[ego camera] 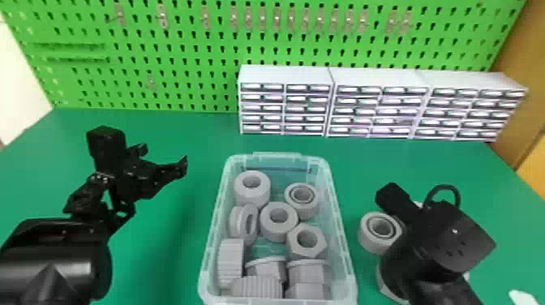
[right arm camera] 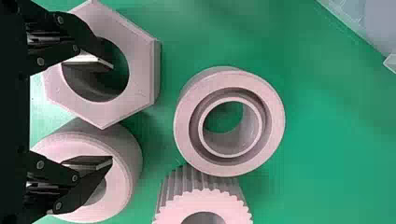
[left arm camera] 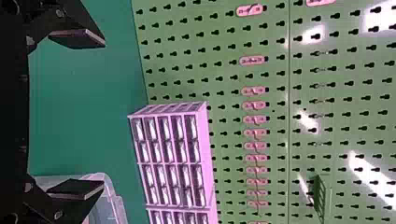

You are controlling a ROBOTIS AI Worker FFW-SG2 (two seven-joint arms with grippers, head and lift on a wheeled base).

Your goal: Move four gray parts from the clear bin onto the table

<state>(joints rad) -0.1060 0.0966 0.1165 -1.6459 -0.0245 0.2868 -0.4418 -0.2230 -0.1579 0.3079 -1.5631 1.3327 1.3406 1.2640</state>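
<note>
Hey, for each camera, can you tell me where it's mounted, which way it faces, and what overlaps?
Head view: on the head, facing forward and down at the clear bin; left arm and right arm show.
Left wrist view: on the left wrist, facing the pegboard and drawer units; open left gripper shows.
Right wrist view: on the right wrist, facing down at four gray parts; open right gripper shows.
Head and left wrist views share the pegboard and drawer units.

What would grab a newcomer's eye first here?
Probably the clear bin of chunky gray parts, central on the green table. Then the black left arm and right arm, on either side of it. Behind rises a bright green pegboard, with white drawer cabinets before it.
</note>
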